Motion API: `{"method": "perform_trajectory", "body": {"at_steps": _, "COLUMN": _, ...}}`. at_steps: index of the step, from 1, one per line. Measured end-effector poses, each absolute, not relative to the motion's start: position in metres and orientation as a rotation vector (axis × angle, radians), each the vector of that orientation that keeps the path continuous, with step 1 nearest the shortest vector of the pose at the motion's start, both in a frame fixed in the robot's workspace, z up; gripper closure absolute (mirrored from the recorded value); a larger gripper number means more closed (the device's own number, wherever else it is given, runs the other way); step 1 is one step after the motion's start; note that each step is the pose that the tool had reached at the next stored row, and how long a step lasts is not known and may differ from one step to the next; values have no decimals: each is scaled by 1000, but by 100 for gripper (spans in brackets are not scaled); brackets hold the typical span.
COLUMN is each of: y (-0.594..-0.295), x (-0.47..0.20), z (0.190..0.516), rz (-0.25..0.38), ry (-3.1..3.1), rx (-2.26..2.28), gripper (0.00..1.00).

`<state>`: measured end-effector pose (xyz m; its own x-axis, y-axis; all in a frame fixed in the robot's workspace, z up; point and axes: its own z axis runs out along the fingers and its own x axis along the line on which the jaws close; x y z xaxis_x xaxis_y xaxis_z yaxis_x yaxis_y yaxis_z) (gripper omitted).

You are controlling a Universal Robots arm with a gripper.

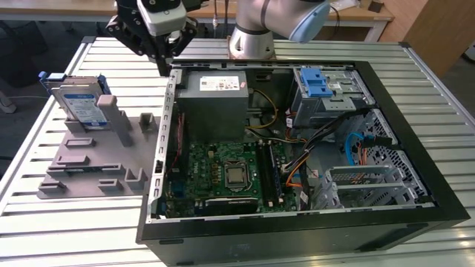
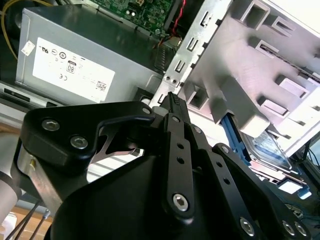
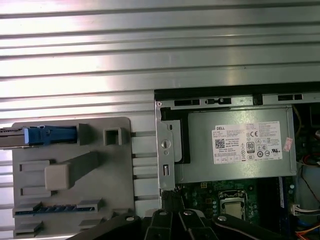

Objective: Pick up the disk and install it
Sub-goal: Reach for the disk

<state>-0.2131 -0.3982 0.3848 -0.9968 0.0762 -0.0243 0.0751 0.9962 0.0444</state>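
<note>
Here, starting from the exterior view's left. A slatted metal tabletop point(image 1: 44, 233) carries everything.

Far left: a grey fixture point(image 1: 97, 161), a moulded plate with slots and posts, lies flat. The disk point(image 1: 80, 105) stands on edge at the far end of it. Its white-and-blue label faces the camera, blue rails run round its frame, and one grey post stands just in front of it. Nothing grips it. In the first wrist view the disk point(image 3: 47, 135) shows edge-on as a blue strip at one corner of the grey fixture point(image 3: 70, 175). In the second wrist view the disk point(image 2: 272, 150) sits behind the fixture's posts.

Next: the black claw point(image 1: 164, 62) hangs above the tabletop beside the far left corner of the computer case point(image 1: 297, 233). It is well apart from the disk. Its fingers are pressed together with nothing between them, and the claw point(image 2: 172, 100) looks the same in the second wrist view. The arm point(image 1: 275, 22) rises behind.

Then the computer case itself, lying open. The power supply point(image 1: 215, 105), a grey box with a white sticker, sits at the far left inside. Nearer is the green motherboard point(image 1: 215, 167) with its processor socket point(image 1: 236, 175).

Far right inside: a silver drive cage point(image 1: 334, 97) with a blue latch point(image 1: 317, 83) on top. Black, orange and blue cables trail below it.
</note>
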Motion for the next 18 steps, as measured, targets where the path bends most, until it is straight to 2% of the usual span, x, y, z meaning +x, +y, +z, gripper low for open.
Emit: {"method": "perform_trajectory", "body": {"at_steps": 18, "y": -392, "x": -240, "z": 381, "rz": 68, "ry": 3151, "rx": 121, "gripper": 89}}
